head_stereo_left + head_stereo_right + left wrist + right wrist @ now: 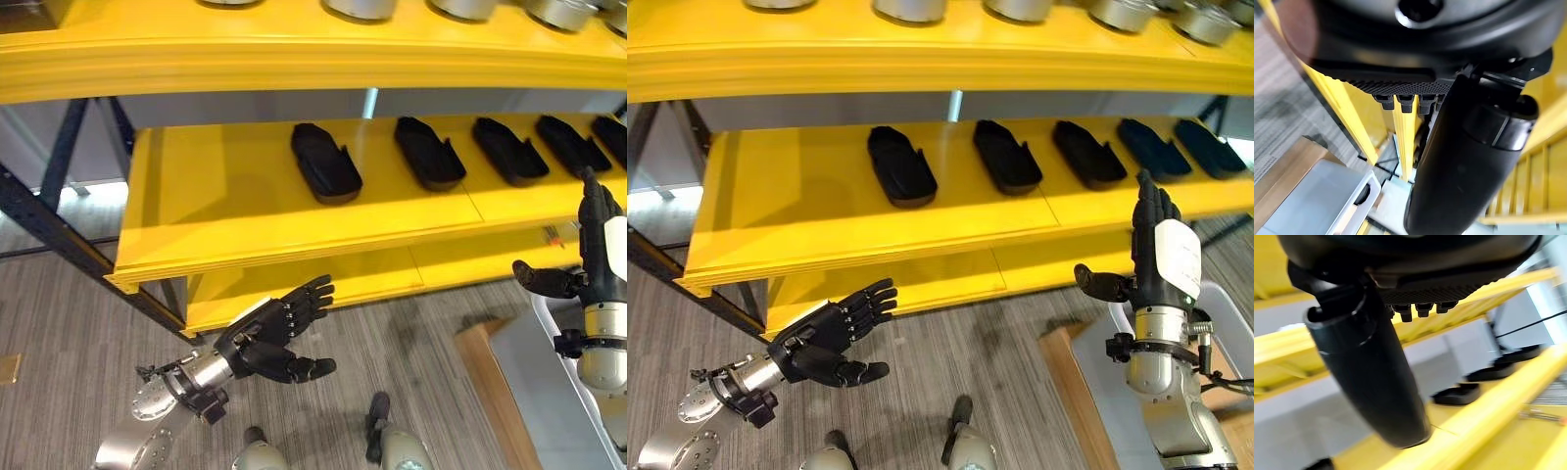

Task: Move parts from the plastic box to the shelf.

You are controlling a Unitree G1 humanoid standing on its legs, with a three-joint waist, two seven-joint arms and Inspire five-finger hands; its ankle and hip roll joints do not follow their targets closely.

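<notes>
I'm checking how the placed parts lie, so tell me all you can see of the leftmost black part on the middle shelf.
The leftmost black part is a matte black, elongated, shoe-like piece that looks like moulded plastic, with a rounded outline and a small notched tab on one long side. It lies flat on the yellow middle shelf, lengthwise from back to front and slightly angled, first in a row of similar parts. It stands apart from the next part. Nothing touches it but the shelf; the shelf to its left is bare.
</notes>
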